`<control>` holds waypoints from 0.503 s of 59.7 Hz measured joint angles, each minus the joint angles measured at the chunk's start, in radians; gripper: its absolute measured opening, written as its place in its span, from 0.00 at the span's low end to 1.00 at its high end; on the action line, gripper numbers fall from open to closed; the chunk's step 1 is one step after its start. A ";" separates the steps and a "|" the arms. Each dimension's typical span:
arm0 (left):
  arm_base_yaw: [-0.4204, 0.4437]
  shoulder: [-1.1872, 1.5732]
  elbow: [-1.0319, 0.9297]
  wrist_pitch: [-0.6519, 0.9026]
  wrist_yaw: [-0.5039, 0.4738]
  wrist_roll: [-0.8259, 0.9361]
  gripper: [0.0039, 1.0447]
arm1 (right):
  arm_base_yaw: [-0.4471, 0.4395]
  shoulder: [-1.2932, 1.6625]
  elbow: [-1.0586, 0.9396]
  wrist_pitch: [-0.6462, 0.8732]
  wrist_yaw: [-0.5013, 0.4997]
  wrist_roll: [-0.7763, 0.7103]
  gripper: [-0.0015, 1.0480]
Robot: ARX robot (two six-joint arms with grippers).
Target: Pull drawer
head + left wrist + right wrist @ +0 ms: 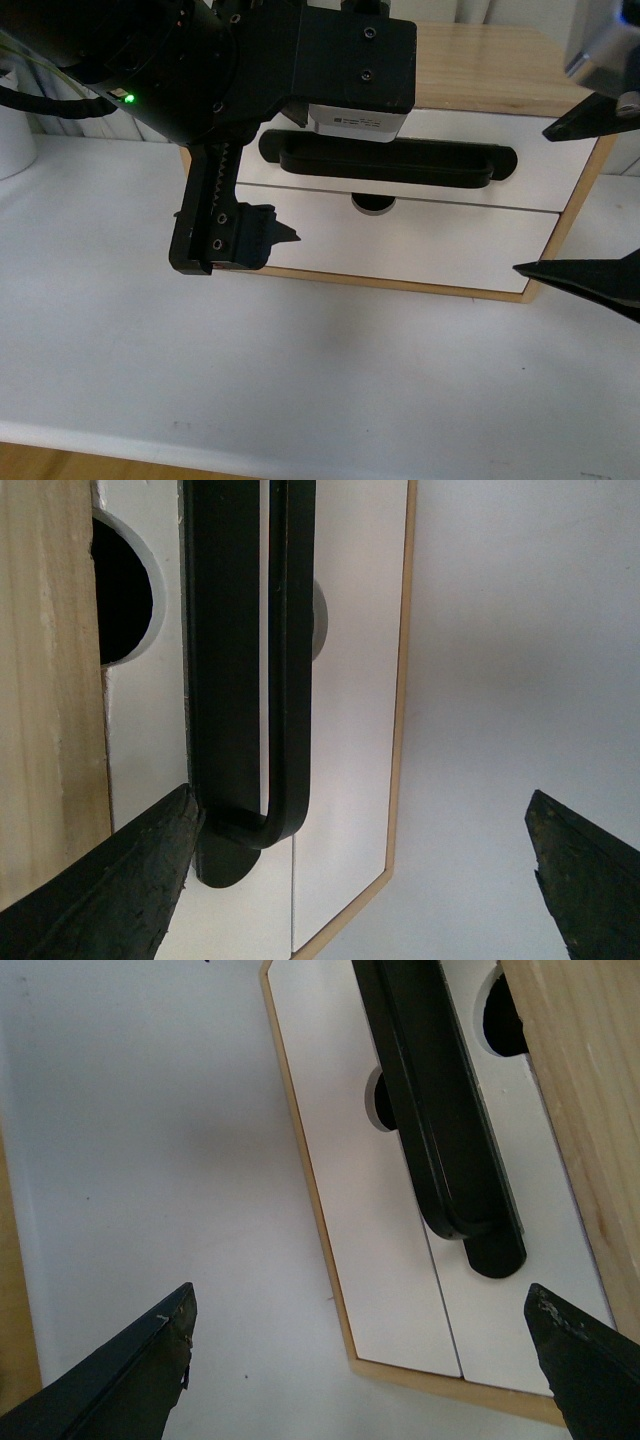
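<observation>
The drawer (540, 160) is the upper white front of a small light wood cabinet (490, 70), level with the plain front (450, 250) below it. Its long black bar handle (390, 160) runs across it. My left gripper (232, 190) hangs open in front of the handle's left end, with one finger (228, 235) low and the other hidden under the arm. In the left wrist view the handle (230, 660) ends right beside one fingertip (120, 880). My right gripper (590, 200) stands open at the cabinet's right end, apart from the handle (430, 1110).
The cabinet stands on a white table (300, 380) whose front edge runs along the bottom of the front view. A white object (12, 140) sits at the far left. Each drawer front has a half-round notch (373, 205) in its upper edge.
</observation>
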 joint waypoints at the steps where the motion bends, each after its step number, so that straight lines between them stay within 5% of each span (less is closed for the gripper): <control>1: 0.000 0.002 0.002 -0.001 -0.002 0.001 0.95 | 0.005 0.006 0.003 0.006 0.001 0.000 0.91; 30: -0.003 0.074 0.037 -0.003 -0.017 0.050 0.95 | 0.070 0.136 0.047 0.127 0.051 0.015 0.91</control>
